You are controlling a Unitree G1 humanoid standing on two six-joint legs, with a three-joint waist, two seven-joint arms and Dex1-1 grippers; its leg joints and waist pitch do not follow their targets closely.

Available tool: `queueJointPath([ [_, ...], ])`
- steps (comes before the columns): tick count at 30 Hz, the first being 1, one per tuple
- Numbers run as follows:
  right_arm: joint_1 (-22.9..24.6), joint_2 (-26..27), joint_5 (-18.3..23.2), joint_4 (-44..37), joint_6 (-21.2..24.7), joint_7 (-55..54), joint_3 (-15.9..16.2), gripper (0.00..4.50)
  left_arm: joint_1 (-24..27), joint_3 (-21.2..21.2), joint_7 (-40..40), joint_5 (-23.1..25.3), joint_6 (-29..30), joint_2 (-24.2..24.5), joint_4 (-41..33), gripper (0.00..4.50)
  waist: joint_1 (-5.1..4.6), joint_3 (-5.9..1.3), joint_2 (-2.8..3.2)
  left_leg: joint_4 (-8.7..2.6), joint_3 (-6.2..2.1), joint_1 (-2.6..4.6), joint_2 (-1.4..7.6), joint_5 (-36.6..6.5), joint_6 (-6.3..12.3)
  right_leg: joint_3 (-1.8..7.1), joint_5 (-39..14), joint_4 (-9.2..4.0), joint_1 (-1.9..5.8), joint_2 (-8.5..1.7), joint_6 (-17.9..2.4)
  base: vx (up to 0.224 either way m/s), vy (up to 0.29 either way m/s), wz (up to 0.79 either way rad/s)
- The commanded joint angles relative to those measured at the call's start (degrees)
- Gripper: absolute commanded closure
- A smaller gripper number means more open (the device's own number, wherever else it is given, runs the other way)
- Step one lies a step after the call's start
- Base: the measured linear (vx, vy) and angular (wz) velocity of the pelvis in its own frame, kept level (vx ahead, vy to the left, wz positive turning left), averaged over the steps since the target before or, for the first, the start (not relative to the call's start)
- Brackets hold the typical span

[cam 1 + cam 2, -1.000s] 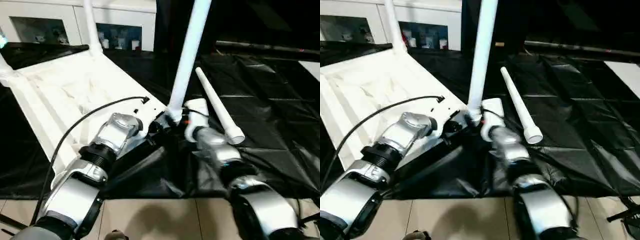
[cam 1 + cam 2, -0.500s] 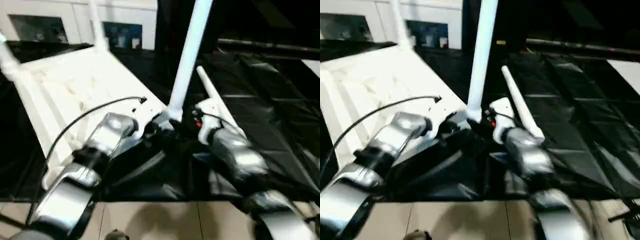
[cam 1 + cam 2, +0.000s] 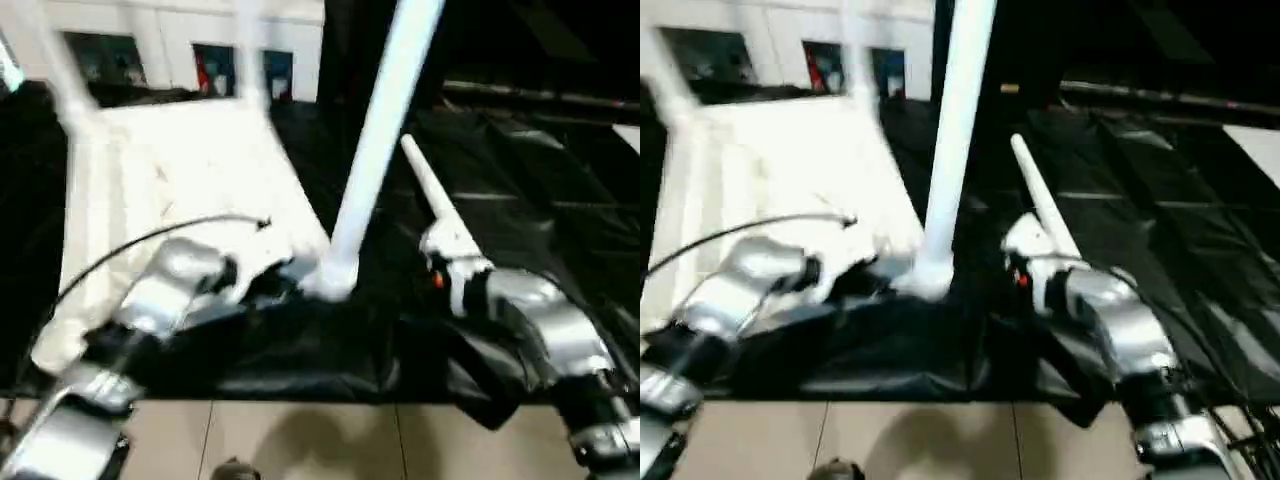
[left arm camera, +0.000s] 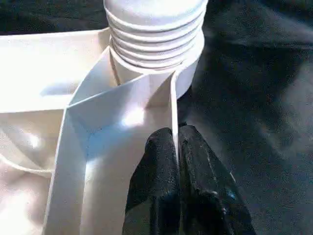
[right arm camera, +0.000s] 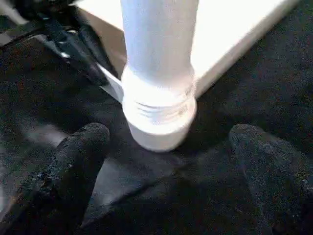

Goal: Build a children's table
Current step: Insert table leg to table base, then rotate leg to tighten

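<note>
The children's table's white tabletop [image 3: 180, 170] lies underside up on the black cloth, at the left. One white leg [image 3: 375, 150] stands upright in its near corner socket [image 5: 159, 122]. Another leg [image 3: 425, 185] lies loose on the cloth just to the right. Two more legs rise, blurred, at the far corners. My left gripper [image 4: 176, 133] is shut on the tabletop's thin rim wall [image 4: 172, 98], right below that socket. My right gripper [image 5: 168, 147] is open, its fingers [image 5: 78, 161] wide apart, facing the standing leg's base without touching it.
The black-draped work table [image 3: 530, 190] stretches away to the right and back. White cabinets [image 3: 150, 40] stand behind it. A black cable [image 3: 150, 240] arcs over my left forearm. Tiled floor [image 3: 300, 440] shows along the table's front edge.
My right gripper has drawn back to the right, away from the standing leg's base. The left gripper has stayed on the rim. The head camera has shifted.
</note>
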Motion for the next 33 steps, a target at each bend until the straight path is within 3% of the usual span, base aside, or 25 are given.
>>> queueJointPath([
  [1, -0.26, -0.66, -0.91, 0.12, -0.72, 1.04, 0.84, 0.06, 1.31, -3.52, -4.11, -1.16, -1.03, -0.74, -2.57, 4.50, -0.26, -3.89, 0.08, -2.78, -0.21, 1.10, 2.02, -11.36, 1.69, 3.11, -6.20, -3.12, 2.49, -3.71, -11.46, 0.000, 0.000, 0.00],
  [5, -0.95, -0.20, -1.96, 1.19, -1.58, 0.82, 1.85, 0.06, 1.95, -4.11, -5.00, -1.12, -0.57, -0.40, -4.56, 4.50, -0.02, -3.67, 0.09, -2.92, -0.18, 1.50, 2.08, -14.85, 0.21, 3.22, -11.16, -3.60, 2.01, -3.82, -10.54, 0.000, 0.000, 0.00],
  [11, -2.23, 0.81, -3.66, 3.67, -3.71, -0.08, 3.32, 0.06, 2.34, -4.61, -5.75, -0.83, -0.04, -0.57, -6.36, 4.50, -0.06, -3.61, -0.05, -2.95, -0.42, 1.14, 1.87, -16.95, -0.78, 3.30, -15.82, -3.86, 2.08, -3.99, -8.55, 0.000, 0.000, 0.00],
  [20, -3.44, 2.87, -3.24, 5.96, -5.47, 0.54, 3.65, 0.06, 2.33, -5.05, -5.92, -0.78, 0.13, -0.29, -6.94, 4.50, -0.04, -4.13, 0.04, -2.38, -0.22, 1.05, 1.73, -11.48, 0.61, 3.20, -5.67, -2.58, 2.35, -3.48, -11.11, 0.000, 0.000, 0.00],
  [29, -5.06, 4.16, -3.23, 9.66, -6.97, 1.38, 4.01, 0.06, 1.93, -5.15, -5.74, -0.44, 0.37, -0.49, -6.52, 4.50, -0.04, -4.03, 0.07, -2.43, -0.31, 1.09, 1.78, -13.71, -0.06, 3.21, -9.06, -2.86, 2.29, -3.67, -10.73, 0.000, 0.000, 0.00],
  [33, -5.74, 5.01, -2.89, 11.19, -7.45, 1.60, 3.69, 0.44, 1.91, -5.00, -5.44, -0.40, 0.46, -0.60, -6.26, 4.50, 0.04, -4.15, -0.04, -2.32, -0.30, 0.98, 1.74, -12.63, 0.25, 3.18, -7.38, -2.59, 2.41, -3.65, -11.02, 0.000, 0.000, 0.00],
])
